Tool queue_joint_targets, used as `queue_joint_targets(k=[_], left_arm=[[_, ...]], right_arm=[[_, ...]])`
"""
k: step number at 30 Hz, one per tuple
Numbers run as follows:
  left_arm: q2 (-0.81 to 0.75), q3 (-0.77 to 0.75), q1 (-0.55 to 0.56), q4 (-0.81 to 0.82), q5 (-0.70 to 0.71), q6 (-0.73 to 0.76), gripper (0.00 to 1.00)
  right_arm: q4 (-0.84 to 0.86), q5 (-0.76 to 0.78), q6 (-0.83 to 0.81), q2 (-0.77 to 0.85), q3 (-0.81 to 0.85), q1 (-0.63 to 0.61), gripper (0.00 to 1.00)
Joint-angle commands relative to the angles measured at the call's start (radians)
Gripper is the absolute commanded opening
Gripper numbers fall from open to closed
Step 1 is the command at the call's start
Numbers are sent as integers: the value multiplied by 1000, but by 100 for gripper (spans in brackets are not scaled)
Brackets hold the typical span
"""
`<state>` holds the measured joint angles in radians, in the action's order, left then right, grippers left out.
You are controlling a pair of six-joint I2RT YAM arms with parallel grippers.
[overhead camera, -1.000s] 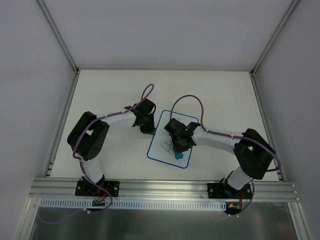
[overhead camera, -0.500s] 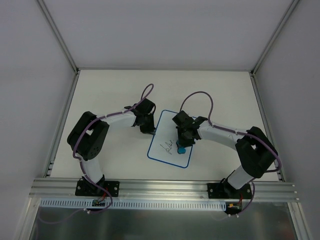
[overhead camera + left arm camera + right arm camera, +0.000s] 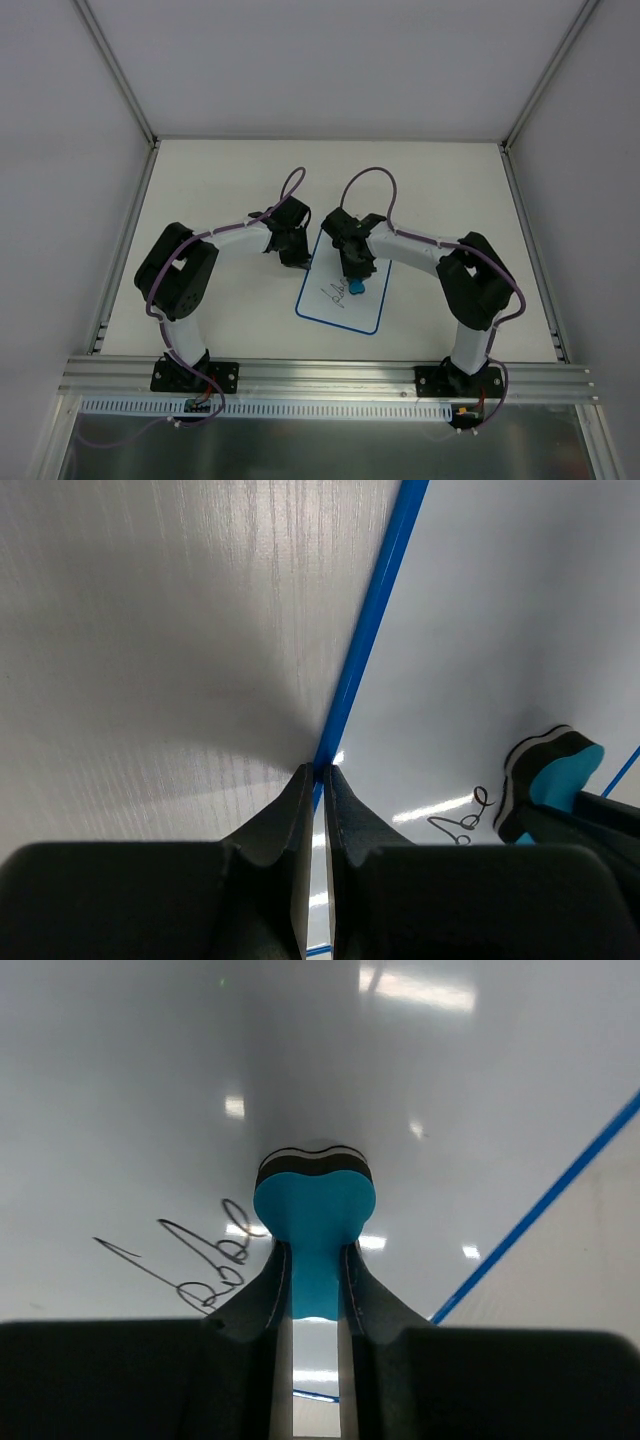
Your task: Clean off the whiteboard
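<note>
Here, the flat white rectangular whiteboard (image 3: 352,314) with its thin blue border lies on the pale tabletop (image 3: 220,180), midway between the two arms. Its long axis runs away from the arm bases, the far end leaning a little to the right. A thin black scribble (image 3: 331,294) sits on its near-left part. Just beside that writing, the right gripper (image 3: 353,272) is clamped on a small blue eraser block (image 3: 315,1205) with a dark felt layer, which is pressed down on the board. The left gripper (image 3: 322,772), its fingers together, rests its tips on the blue border along the board's left edge.
</note>
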<state>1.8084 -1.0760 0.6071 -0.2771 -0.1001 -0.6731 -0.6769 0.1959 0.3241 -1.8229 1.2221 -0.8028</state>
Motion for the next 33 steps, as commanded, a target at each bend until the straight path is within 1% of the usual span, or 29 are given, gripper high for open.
queue_joint_targets(k=[1, 5, 8, 13, 16, 21, 26, 30, 33], left_arm=[[48, 24, -6, -99, 40, -16, 0], [48, 24, -4, -97, 43, -20, 0], [48, 25, -4, -97, 48, -23, 0], [45, 24, -4, -97, 51, -26, 0], [42, 25, -6, -97, 54, -26, 0], [40, 27, -6, -97, 59, -26, 0], [43, 24, -6, -97, 57, -26, 0], [48, 14, -6, -97, 53, -28, 0], [51, 10, -7, -97, 46, -33, 0]], right_arm=[[25, -90, 4, -116, 27, -59, 0], [27, -138, 9, -148, 76, -116, 0], [27, -162, 15, -147, 96, -134, 0], [28, -122, 16, -110, 45, -128, 0], [31, -81, 29, -72, -7, -98, 0], [53, -55, 55, 11, -140, 8, 0], [50, 0, 79, 105, -200, 63, 0], [53, -29, 105, 93, -184, 39, 0], [53, -32, 135, 51, -132, -24, 0]])
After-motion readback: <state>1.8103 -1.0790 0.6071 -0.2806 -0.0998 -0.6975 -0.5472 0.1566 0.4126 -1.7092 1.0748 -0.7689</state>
